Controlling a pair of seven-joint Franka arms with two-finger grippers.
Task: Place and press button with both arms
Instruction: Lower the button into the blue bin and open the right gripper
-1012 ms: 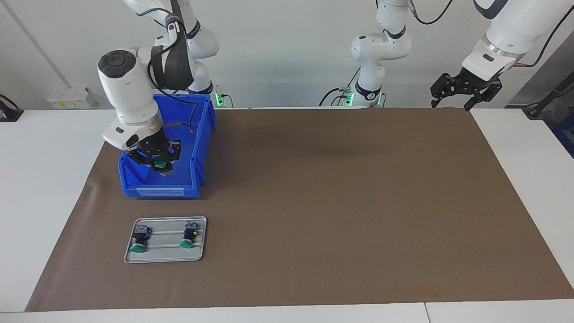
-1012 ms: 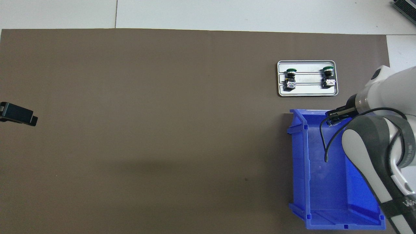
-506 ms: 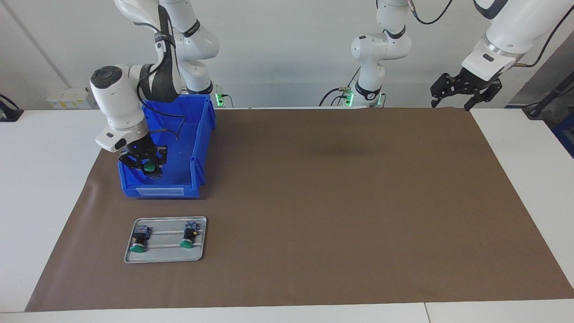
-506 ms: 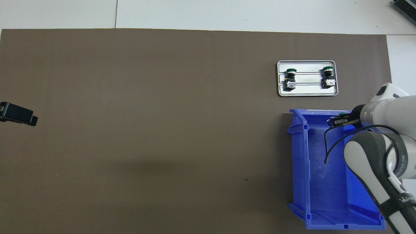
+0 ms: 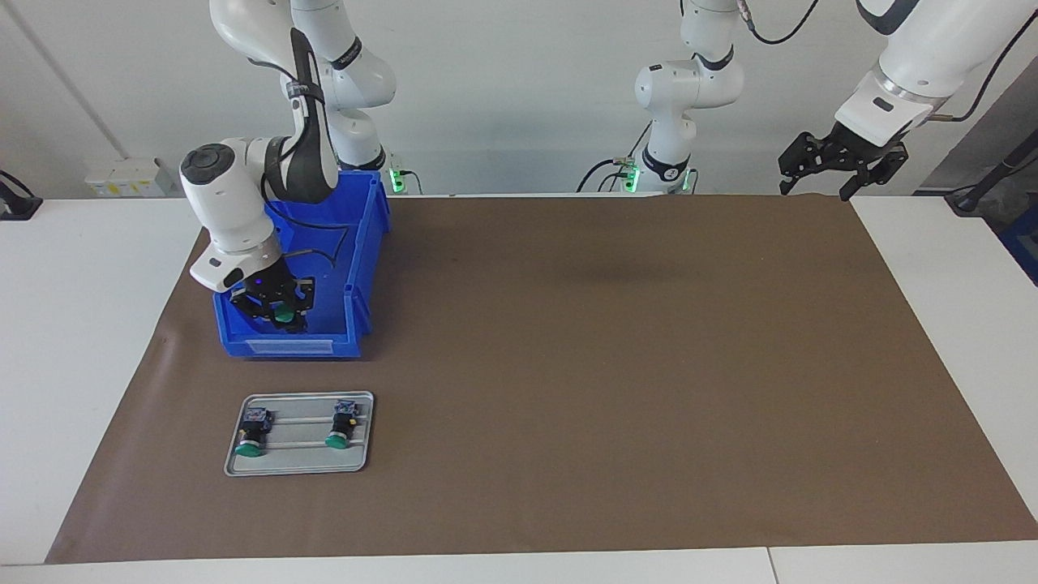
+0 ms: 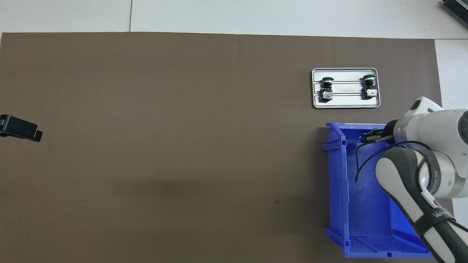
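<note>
My right gripper [image 5: 278,313] is shut on a button [image 5: 284,315] with a green cap, held low inside the blue bin [image 5: 358,268] at the end farthest from the robots. From overhead, the right gripper [image 6: 369,137] shows at that end of the blue bin [image 6: 338,175], with a sliver of the green button [image 6: 375,129] beside it. Two more buttons [image 5: 253,434] [image 5: 340,426] lie on a grey tray [image 5: 296,464]. My left gripper [image 5: 816,185] hangs open and waits over the mat's side edge at the left arm's end, holding nothing.
The grey tray [image 6: 345,106] sits on the brown mat [image 5: 608,365], just farther from the robots than the bin. A black cable loops from the right wrist into the bin. The left gripper [image 6: 20,128] shows only as a black tip overhead.
The right arm's wrist has sunk lower into the bin, carrying the button down. The left arm has not moved.
</note>
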